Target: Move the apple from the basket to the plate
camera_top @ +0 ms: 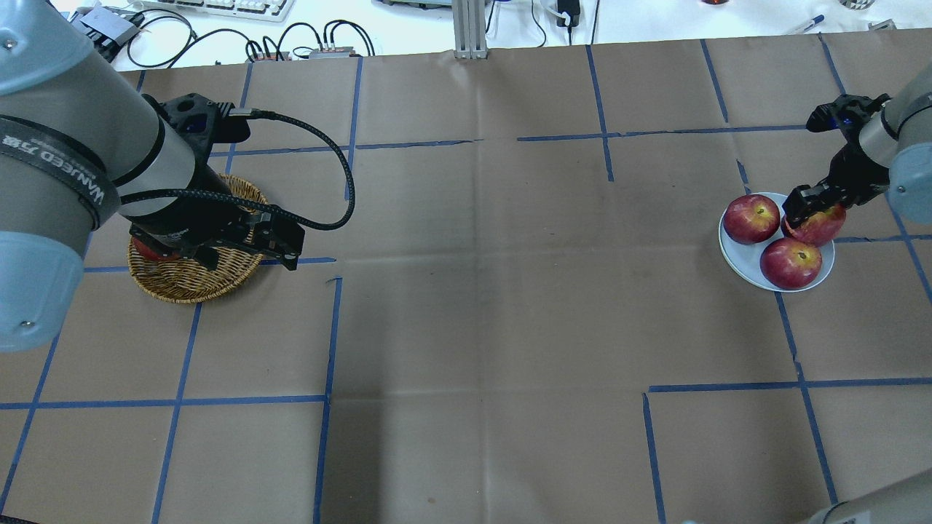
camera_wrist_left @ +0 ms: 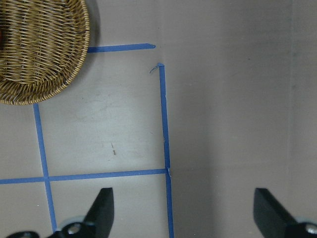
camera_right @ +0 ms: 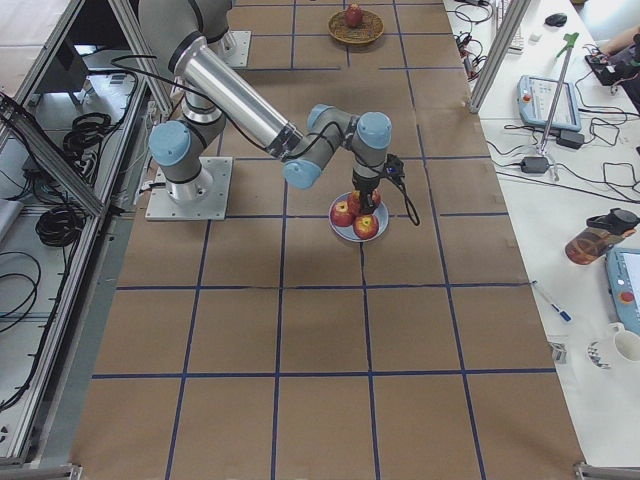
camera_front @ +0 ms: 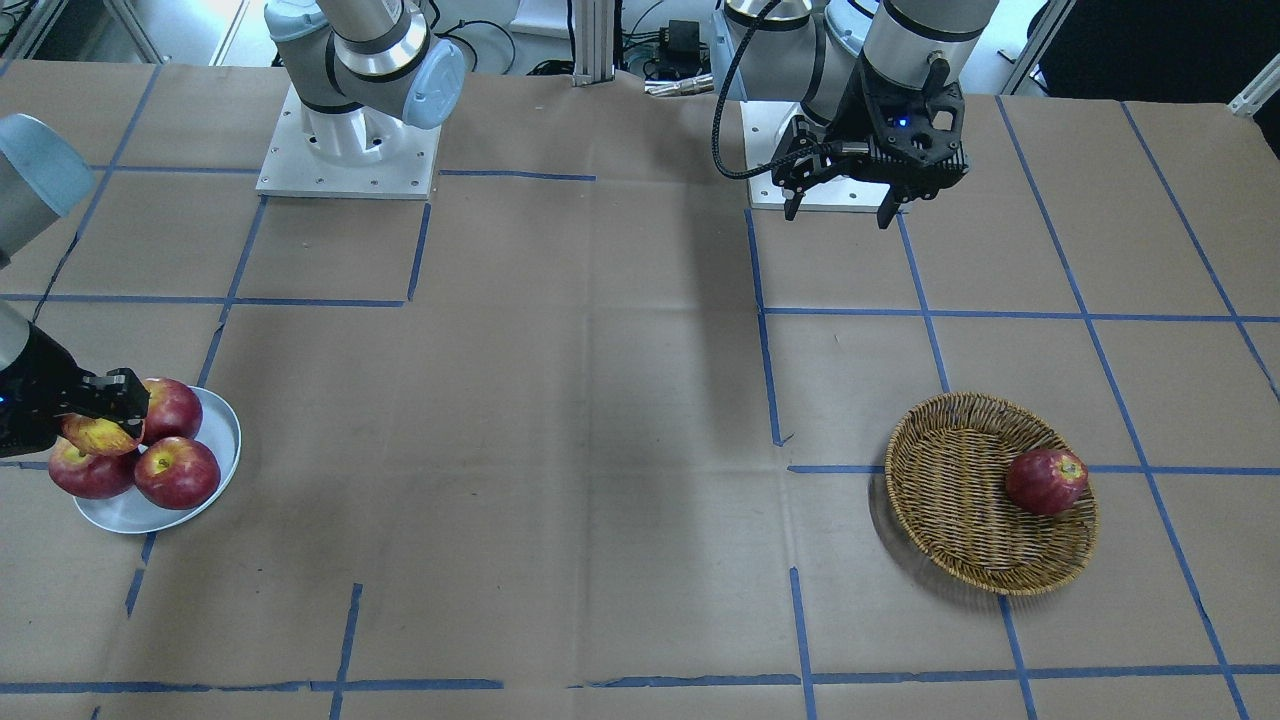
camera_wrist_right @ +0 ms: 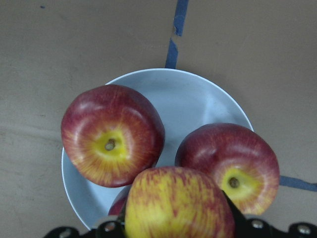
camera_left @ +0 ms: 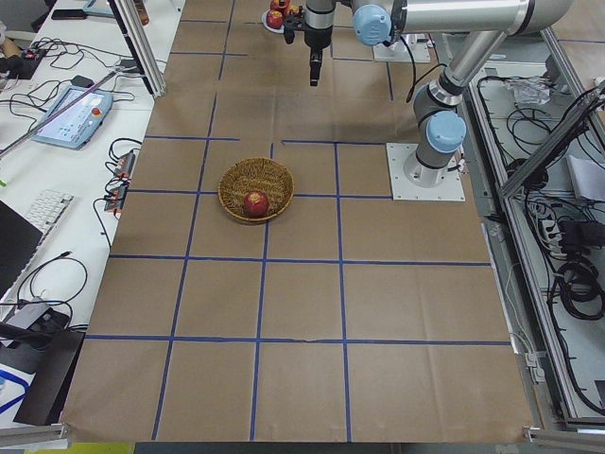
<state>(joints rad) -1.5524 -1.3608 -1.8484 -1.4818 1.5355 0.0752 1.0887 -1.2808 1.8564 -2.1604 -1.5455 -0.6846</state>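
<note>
Front-facing view, the placing: the right gripper (camera_front: 112, 408) is clamped on the apple (camera_front: 98, 436) over the plate (camera_front: 226, 440), close to the worktop's edge on the robot's right. Three darker apples (camera_front: 178, 472) crowd the plate. The sound move is probably to lower slowly into the hollow among them and let go only once the fruit is borne from below. Dropped from height, it could roll over the rim.
Front-facing view, the other side: the left gripper (camera_front: 838, 213) hangs empty with its fingers spread, by the robot's edge of the worktop. The basket (camera_front: 940, 440), toward the picture's right-hand edge, holds one dark apple (camera_front: 1046, 481).
Overhead view: the left arm covers part of the basket. Whether the held apple touches the fruit beneath cannot be told here.
Left side view: basket and plate lie well apart, the plate at the far end.
Right side view: the near arm reaches down onto the plate; too small for more.
Left wrist view: the fingers stand wide apart with nothing between them.
Right wrist view, the apple: it shows red streaks over broad yellow patches, lighter than its neighbours. It is smooth and round, so it likely rolls if set on a crown. Bare plate shows beyond the two darker apples seen whole.
</note>
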